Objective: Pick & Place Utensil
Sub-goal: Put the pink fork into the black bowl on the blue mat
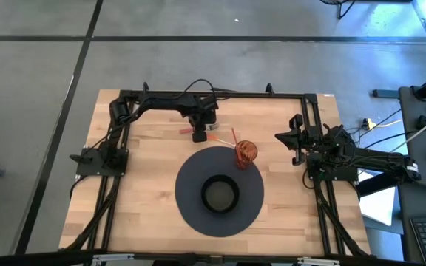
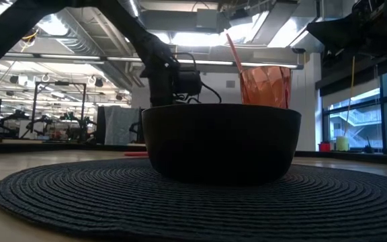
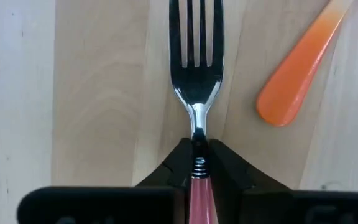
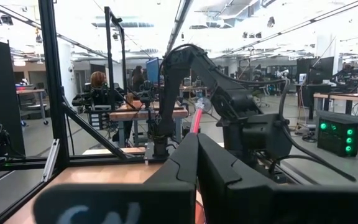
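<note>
The left gripper (image 3: 197, 163) clamps the neck of a pink-handled steel fork (image 3: 196, 68) lying flat on the pale wooden desk (image 1: 146, 192), at twelve o'clock from the round dark woven mat (image 1: 191, 210). A clean step likely calls for a straight lift, tines level, clear of the orange plastic handle (image 3: 297, 74) at two o'clock. The right gripper (image 1: 297, 140), fingers together and empty, waits at three o'clock. Visible: one fork, one black bowl (image 1: 220, 193), one orange translucent cup (image 1: 245, 154).

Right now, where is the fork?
The fork lies on the wooden table at its far side, between the left gripper's closed fingers, beside an orange handle, just beyond the round mat.
</note>
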Available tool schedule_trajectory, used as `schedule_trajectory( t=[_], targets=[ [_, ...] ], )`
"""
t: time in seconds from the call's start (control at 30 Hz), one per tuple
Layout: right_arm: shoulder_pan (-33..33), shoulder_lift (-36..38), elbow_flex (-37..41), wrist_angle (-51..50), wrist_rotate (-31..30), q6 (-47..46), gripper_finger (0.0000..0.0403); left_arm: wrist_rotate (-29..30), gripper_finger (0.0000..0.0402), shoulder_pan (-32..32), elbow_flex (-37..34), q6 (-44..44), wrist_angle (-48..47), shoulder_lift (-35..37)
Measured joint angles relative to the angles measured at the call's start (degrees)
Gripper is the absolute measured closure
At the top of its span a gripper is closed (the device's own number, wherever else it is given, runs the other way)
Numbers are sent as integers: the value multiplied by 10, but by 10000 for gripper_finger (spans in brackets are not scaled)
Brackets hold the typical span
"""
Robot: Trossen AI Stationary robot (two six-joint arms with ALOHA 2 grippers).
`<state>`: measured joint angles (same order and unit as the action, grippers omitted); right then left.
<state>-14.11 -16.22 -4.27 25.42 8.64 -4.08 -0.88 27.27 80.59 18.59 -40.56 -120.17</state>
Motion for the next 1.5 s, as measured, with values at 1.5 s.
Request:
schedule_trajectory(
  t=[1.5],
  targets=[
    [0, 0, 0, -11, 0, 11, 397, 127, 374, -66, -2, -49, -108, 335]
  ],
)
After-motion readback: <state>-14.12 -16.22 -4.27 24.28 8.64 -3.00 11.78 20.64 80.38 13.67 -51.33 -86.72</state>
